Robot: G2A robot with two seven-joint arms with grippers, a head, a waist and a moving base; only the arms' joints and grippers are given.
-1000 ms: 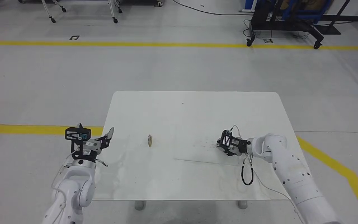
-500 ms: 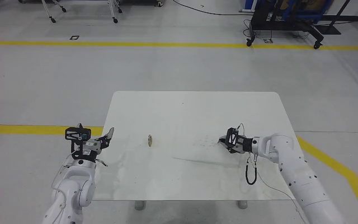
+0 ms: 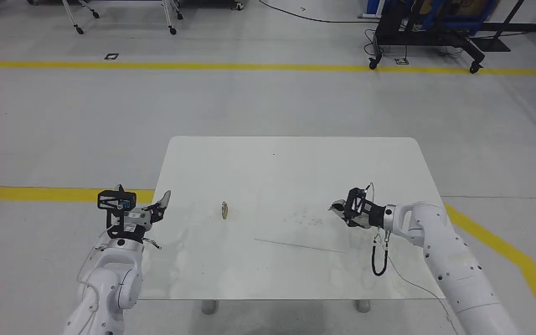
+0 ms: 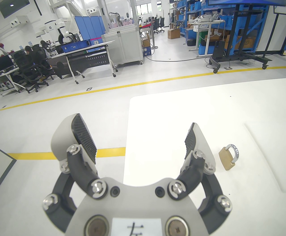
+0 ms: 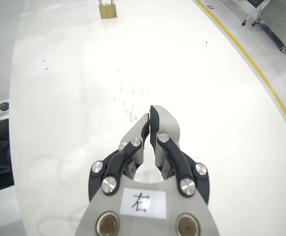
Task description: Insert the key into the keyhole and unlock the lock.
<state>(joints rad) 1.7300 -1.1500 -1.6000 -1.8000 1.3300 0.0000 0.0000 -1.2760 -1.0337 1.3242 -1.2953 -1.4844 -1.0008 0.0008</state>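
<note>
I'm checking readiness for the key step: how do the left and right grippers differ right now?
The left gripper is open, its fingers spread wide; the right gripper is shut, pads pressed together. The left gripper hangs at the table's edge with the padlock near; the right gripper is over the table, farther from the padlock. Both are the same two-finger build with ribbed pads.

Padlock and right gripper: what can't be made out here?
- Right wrist view: anything between the right gripper's shut pads is hidden by them.
- Right wrist view: the padlock's shackle is cut off by the edge.
- Top view: the padlock's keyhole is too small.
</note>
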